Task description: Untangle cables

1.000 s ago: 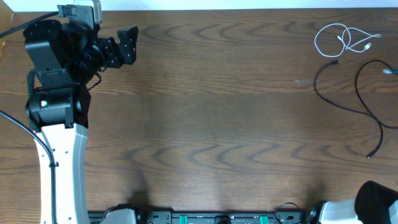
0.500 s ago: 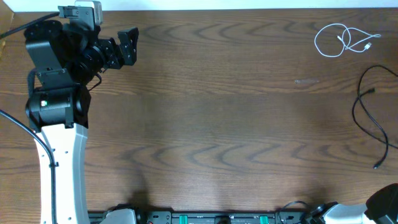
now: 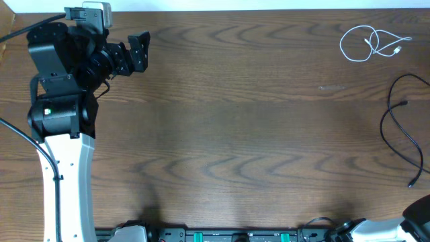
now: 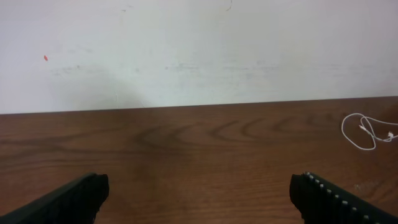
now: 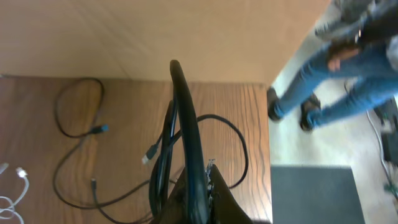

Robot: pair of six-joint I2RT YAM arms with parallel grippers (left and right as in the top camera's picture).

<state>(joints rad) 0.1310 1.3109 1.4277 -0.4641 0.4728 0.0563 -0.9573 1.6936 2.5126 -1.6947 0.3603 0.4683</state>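
- Cables lie apart in the overhead view: the white cable (image 3: 371,42) is coiled in loose loops at the upper right of the table (image 3: 235,134), and the black cable (image 3: 382,125) snakes down the right edge below it.
- We see the left gripper (image 3: 141,48) at the upper left, its jaws spread wide and holding nothing.
- In its wrist view the left gripper (image 4: 199,205) faces along the wood toward a pale wall (image 4: 199,50), with the white cable (image 4: 367,132) far off at the right.
- We see the right gripper (image 5: 177,68) with its jaws pressed together.
- Strands of the black cable (image 5: 81,142) run close along its left side; we cannot tell whether one is pinched.
- The white cable (image 5: 18,174) shows at the lower left of that view.
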